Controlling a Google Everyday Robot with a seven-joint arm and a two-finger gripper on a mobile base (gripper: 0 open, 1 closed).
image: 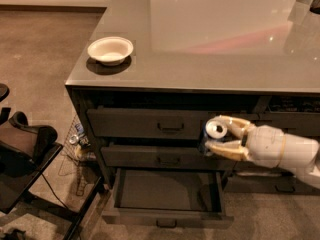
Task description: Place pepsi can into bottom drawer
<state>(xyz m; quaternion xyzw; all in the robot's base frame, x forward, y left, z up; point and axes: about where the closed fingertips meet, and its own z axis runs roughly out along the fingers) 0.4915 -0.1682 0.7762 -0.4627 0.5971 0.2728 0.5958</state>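
Note:
The pepsi can (214, 132) is a small dark blue can with a silver top, held upright in front of the middle drawers. My gripper (218, 135) reaches in from the right on a white arm, its cream fingers (226, 149) shut around the can. The can hangs above the right part of the bottom drawer (167, 190). That drawer is pulled open, dark grey, with nothing visible inside, and has a small bar handle on its front.
A white bowl (110, 50) sits on the grey counter top (215, 39) near the front left corner. Two shut drawers (150, 124) lie above the open one. A black chair (27, 159) and a wire basket (75, 144) stand on the carpet at the left.

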